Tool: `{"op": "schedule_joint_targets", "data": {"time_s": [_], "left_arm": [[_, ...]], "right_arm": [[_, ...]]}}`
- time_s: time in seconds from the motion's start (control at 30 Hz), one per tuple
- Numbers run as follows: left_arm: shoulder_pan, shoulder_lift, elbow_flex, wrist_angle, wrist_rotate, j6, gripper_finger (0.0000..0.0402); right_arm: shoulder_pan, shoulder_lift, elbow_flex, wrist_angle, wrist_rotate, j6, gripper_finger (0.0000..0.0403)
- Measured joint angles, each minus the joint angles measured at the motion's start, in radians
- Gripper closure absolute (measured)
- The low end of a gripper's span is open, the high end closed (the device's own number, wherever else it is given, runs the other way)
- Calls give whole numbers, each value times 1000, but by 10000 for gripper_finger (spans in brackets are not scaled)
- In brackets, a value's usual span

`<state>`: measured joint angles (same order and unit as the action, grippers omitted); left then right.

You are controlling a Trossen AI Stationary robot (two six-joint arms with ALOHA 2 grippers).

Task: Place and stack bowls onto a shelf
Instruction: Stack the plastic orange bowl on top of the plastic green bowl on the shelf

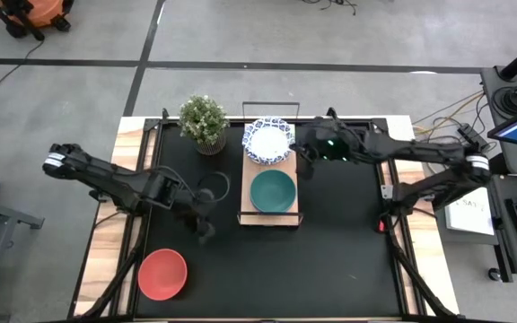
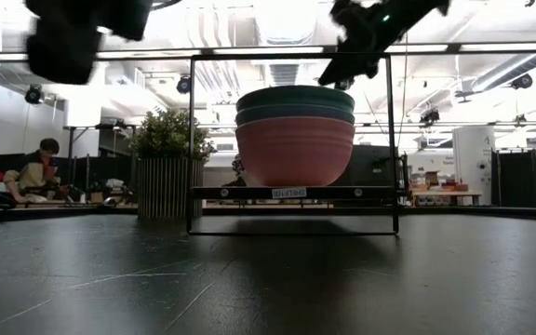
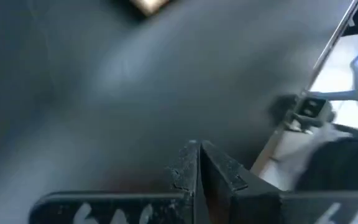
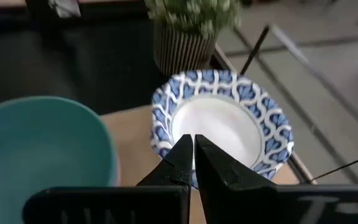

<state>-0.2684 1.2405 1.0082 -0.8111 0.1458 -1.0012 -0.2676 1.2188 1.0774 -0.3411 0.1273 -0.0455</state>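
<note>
The wooden shelf (image 1: 246,212) stands mid-table. On its near half sits a stack with the green bowl (image 1: 273,191) on top; the low view shows a blue bowl (image 2: 295,113) and a pink bowl (image 2: 294,151) beneath it. The white, blue-patterned bowls (image 1: 268,142) are stacked on its far half. A red bowl (image 1: 162,274) rests on the mat near the left front corner. My left gripper (image 1: 206,233) hovers shut over the mat left of the shelf. My right gripper (image 1: 304,168) is shut, raised just right of the patterned bowls (image 4: 222,124), touching nothing.
A potted plant (image 1: 203,119) stands at the far edge, just left of the shelf. The shelf's thin black wire frame (image 2: 391,140) rises above the bowls. Bare black mat (image 1: 348,251) lies right of and in front of the shelf.
</note>
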Motion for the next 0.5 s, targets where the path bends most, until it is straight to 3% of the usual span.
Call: {"op": "schedule_joint_targets", "data": {"time_s": [0.27,0.5], "left_arm": [[-166,4,45,-29,37,-441,401],[-365,34,54,-31,-75,-744,379]], "right_arm": [[111,-176,-162,116,86,24,394],[235,-268,-315,321,85,49,394]]}}
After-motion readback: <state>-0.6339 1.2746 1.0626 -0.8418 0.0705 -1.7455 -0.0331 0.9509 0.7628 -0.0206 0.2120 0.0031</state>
